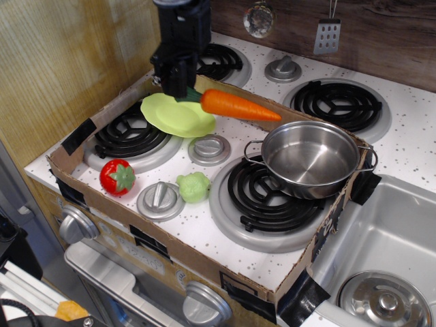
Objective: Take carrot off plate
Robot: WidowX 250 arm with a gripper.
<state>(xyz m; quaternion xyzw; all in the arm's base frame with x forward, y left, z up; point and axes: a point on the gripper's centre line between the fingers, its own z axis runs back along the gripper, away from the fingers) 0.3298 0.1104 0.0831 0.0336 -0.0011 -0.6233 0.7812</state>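
Note:
The orange carrot (238,105) hangs in the air, pointing right, above the right edge of the yellow-green plate (176,114). My black gripper (178,87) is shut on the carrot's dark green stem end, above the plate's far side. The plate lies on the front left burner inside the cardboard box. The fingertips are partly hidden by the carrot's stem.
A steel pot (310,158) sits on the front right burner, just right of the carrot tip. A red tomato toy (117,176) and a pale green lumpy toy (193,186) lie at the front. The cardboard box wall (102,112) rings the stove top.

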